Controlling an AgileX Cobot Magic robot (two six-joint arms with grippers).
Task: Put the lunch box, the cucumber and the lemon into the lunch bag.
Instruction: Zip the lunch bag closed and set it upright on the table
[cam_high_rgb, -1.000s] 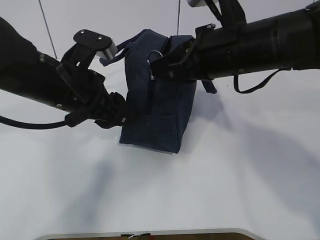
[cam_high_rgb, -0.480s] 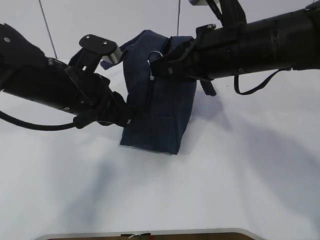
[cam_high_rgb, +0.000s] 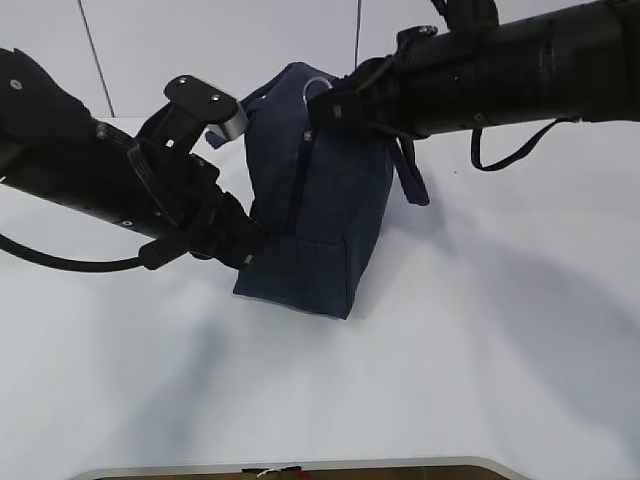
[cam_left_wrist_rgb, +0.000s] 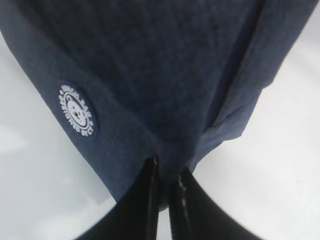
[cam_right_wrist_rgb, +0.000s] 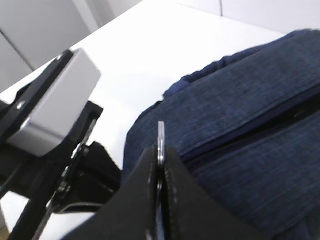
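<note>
- White tabletop (cam_high_rgb: 480, 340) fills the scene, with pale wall panels behind it at the far side.
- One lunch bag (cam_high_rgb: 320, 210) stands near the middle of the table, its long axis running from the far end to the near end, leaning slightly with its near lower corner tipped toward the left.
- One left gripper (cam_left_wrist_rgb: 167, 187) reaches in from the left on a black arm that slopes down toward the bag; its two fingers are pressed together on a fold of fabric at the bag's near lower edge.
- In the left wrist view one small white round logo (cam_left_wrist_rgb: 76, 110) sits on the bag's panel, left of the pinched fold.
- One right gripper (cam_right_wrist_rgb: 160, 160) comes in from the right on a black arm held nearly level above the bag's top.
- Its fingers are closed on one thin metal ring pull (cam_right_wrist_rgb: 161, 135), which stands upright on edge between the fingertips at the far upper part of the bag.
- One dark zipper line (cam_high_rgb: 298, 185) runs down the bag's facing side from below the ring.
- One navy loop handle (cam_high_rgb: 412, 175) hangs down the bag's right side, below the right arm.
- Lunch box, cucumber and lemon cannot be seen in any view.
</note>
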